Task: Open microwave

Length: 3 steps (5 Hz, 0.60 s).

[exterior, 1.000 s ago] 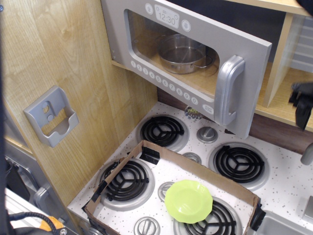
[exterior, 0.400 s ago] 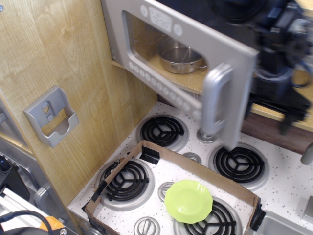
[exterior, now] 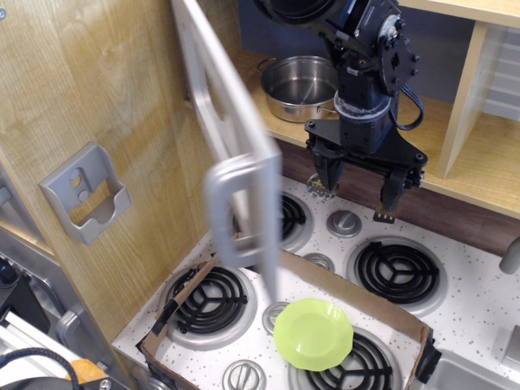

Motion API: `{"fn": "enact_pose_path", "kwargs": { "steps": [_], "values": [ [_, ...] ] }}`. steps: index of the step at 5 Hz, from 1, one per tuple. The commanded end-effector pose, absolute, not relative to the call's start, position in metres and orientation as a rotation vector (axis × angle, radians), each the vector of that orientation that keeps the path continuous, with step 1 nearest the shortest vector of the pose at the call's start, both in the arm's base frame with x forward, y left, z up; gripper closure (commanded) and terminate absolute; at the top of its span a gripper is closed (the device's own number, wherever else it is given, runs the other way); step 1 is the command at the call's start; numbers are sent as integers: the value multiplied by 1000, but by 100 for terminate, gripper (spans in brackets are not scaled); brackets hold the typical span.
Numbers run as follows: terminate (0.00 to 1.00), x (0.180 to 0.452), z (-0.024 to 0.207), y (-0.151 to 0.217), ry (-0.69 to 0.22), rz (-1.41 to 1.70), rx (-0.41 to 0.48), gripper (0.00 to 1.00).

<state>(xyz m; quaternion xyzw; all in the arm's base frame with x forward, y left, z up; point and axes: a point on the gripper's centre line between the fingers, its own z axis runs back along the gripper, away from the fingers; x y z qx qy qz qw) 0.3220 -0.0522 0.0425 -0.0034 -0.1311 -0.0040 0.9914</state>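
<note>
1. The microwave (exterior: 244, 122) sat high on the left, built into the wooden wall above the toy stove. Its door had changed most: one second before it stood only partly open and faced the room, with the clock and the number buttons readable. At this moment it was swung far out on its left hinge, so I saw it almost edge-on and a little blurred.

2. The robot arm had come in from the right. Earlier only a dark piece of it showed at the right edge; now it hung in front of the open cavity.

3. The silver pot (exterior: 302, 85) inside the microwave was now fully uncovered, not seen through the window.

4. The gripper (exterior: 361, 187) pointed down above the back burners. Its jaws were spread wide and held nothing, well apart from the door.

5. The door handle (exterior: 237, 207) hung free above the cardboard tray (exterior: 349, 296) with the green plate (exterior: 314, 334).

6. In my judgement the opening was practically done, and the arm needed only to pull away.
</note>
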Motion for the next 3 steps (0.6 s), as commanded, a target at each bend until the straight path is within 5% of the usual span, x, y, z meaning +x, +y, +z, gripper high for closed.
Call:
{"fn": "enact_pose_path", "kwargs": {
  "steps": [1,2,3],
  "values": [
    [0,268,49,-39,-237,146,24,0],
    [0,253,37,-23,-208,193,22,0],
    [100,245,26,-10,-178,244,10,0]
  ]
}}
